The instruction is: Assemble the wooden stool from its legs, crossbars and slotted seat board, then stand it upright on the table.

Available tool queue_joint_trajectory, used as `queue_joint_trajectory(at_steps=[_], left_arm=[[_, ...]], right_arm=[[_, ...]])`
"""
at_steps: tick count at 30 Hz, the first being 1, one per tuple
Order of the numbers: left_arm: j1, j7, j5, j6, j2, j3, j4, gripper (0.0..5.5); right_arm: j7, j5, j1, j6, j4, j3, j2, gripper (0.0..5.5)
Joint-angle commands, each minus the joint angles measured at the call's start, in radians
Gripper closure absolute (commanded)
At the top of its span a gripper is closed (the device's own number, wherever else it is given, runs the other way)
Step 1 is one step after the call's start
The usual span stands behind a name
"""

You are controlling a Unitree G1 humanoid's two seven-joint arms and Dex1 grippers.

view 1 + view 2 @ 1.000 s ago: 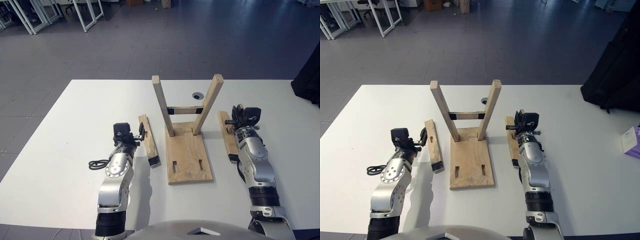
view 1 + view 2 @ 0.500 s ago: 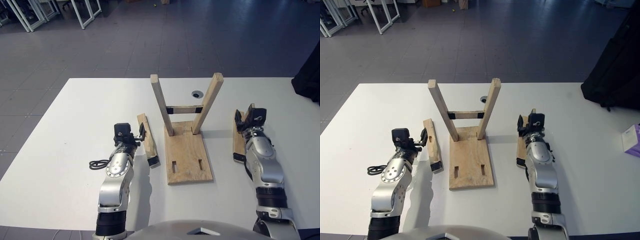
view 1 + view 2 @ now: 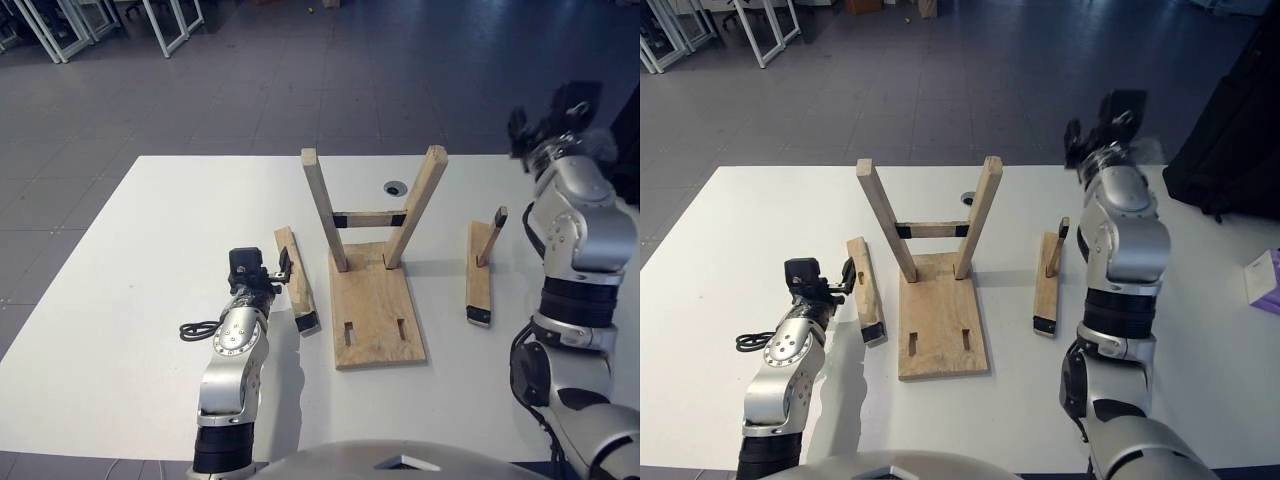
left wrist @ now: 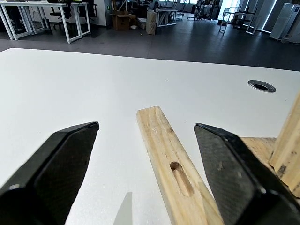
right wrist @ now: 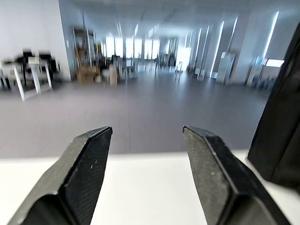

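Change, largest first:
- Right arm: a second ago it lay low on the table beside the board. It has now swung up high over the far right edge. The right gripper (image 5: 146, 131) is partly open and carries nothing.
- Loose pale wooden leg with a black end cap (image 3: 478, 280): it has been shifted rightward and now lies well apart from the board. A short dark-tipped wooden stick (image 3: 490, 235) rises at a tilt from its far end – whether it is seated in a mortise I cannot tell.
- Left arm: unmoved. The left gripper (image 4: 146, 125) rests low with its fingers wide, above and beside the second loose mortised wooden leg (image 3: 296, 280) without closing on it.

Reading: the right-hand piece looks released, not fitted. Only one leg pair is in place, so the task seems about half done.

Surface:
- White rectangular table (image 3: 120, 300).
- Pale rectangular slotted seat board (image 3: 375, 305), lying flat at the centre with two near slots open.
- Upright frame of two splayed wooden legs joined by a short crossbar (image 3: 370, 218), standing in the board's far slots.
- Coiled black cable (image 3: 195, 328) beside the left arm.
- Round cable hole (image 3: 396, 188) – behind the frame.

Room: grey tiled floor (image 3: 400, 70), white desk frames (image 3: 170, 25) in the distance, and a black bulk (image 3: 1230, 130) at the right.
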Motion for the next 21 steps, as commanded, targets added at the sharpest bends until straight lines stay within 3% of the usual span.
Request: queue_joint_trajectory(at_steps=[1,7,11,16,21], left_arm=[[-0.006,0.013,0.009,0.006,-0.01,0.0,-0.002,1.73],[-0.017,0.008,0.011,0.01,-0.009,0.008,0.003,1.73],[0.004,0.01,0.015,0.004,-0.016,0.002,-0.006,1.73],[0.064,0.026,0.02,-0.001,-0.04,-0.002,-0.04,1.73],[0.091,0.026,0.02,-0.009,-0.046,0.001,-0.06,1.73]], right_arm=[[0.012,-0.019,0.165,0.052,0.115,0.044,0.03,2.71],[-0.01,0.033,0.101,-0.075,-0.017,-0.04,0.055,2.71],[-0.03,0.042,0.085,0.002,-0.316,-0.087,0.004,2.08],[-0.067,0.051,0.533,0.325,-0.735,0.015,0.102,1.17],[-0.051,0.032,0.718,0.404,-0.765,0.054,0.118,1.17]])
